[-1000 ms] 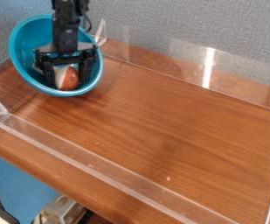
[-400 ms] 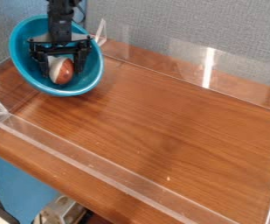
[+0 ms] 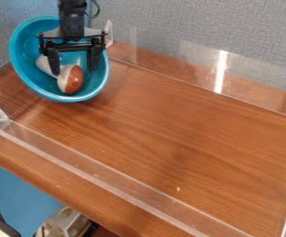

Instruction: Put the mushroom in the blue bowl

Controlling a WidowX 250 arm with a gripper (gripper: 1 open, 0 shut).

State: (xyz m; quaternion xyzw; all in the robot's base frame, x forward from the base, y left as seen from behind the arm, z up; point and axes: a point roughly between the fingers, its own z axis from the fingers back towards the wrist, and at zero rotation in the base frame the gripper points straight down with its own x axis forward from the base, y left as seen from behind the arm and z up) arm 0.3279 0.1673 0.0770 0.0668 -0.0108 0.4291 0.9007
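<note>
The blue bowl (image 3: 34,42) sits tilted at the table's far left corner. Inside it lies the mushroom (image 3: 71,80), its reddish-brown cap facing right and a bit of cream stem at its upper left. My gripper (image 3: 73,57) hangs just above the mushroom, pointing straight down, with its black fingers (image 3: 49,63) spread wide on either side. Nothing is held between them, and the mushroom rests on the bowl's inside, apart from the fingers.
A wooden table top (image 3: 170,130) stretches to the right and front, ringed by low clear plastic walls (image 3: 219,69). A grey wall stands behind the bowl.
The gripper has risen away from the mushroom, which stays lying in the bowl. The fingers have stayed open throughout.
</note>
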